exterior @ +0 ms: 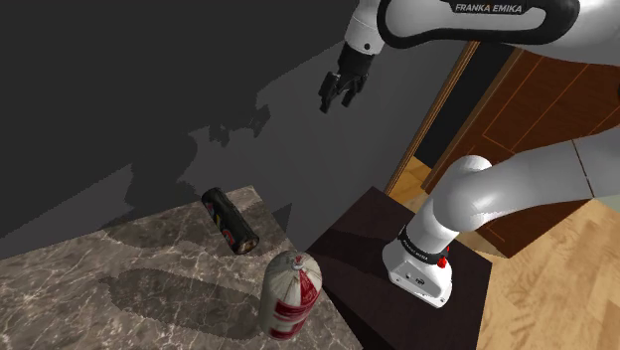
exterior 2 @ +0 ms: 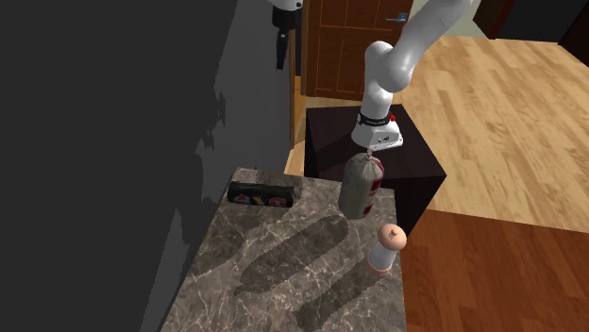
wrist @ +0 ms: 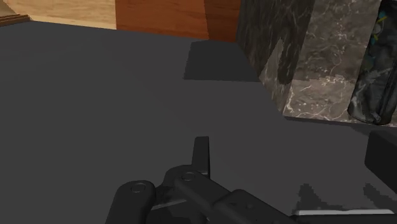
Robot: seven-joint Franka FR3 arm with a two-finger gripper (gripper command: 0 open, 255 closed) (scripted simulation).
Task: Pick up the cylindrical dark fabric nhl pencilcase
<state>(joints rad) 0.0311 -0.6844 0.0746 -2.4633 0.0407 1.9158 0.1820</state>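
The pencil case is a dark cylinder with small coloured badges. It lies on its side on the marble counter, close to the grey wall. In the second exterior view the pencil case rests at the counter's far edge by the wall. My gripper hangs high above the counter, well up and to the shoulder view's right of the case, open and holding nothing. In the wrist view the gripper has its fingers far apart, facing the wall, with the pencil case off to one side on the marble counter.
A grey, white and red rounded bag stands near the counter's edge, closer to the stand than the case. A pinkish bottle-like object stands at the counter's edge. A brown wooden door and wood floor lie behind the stand.
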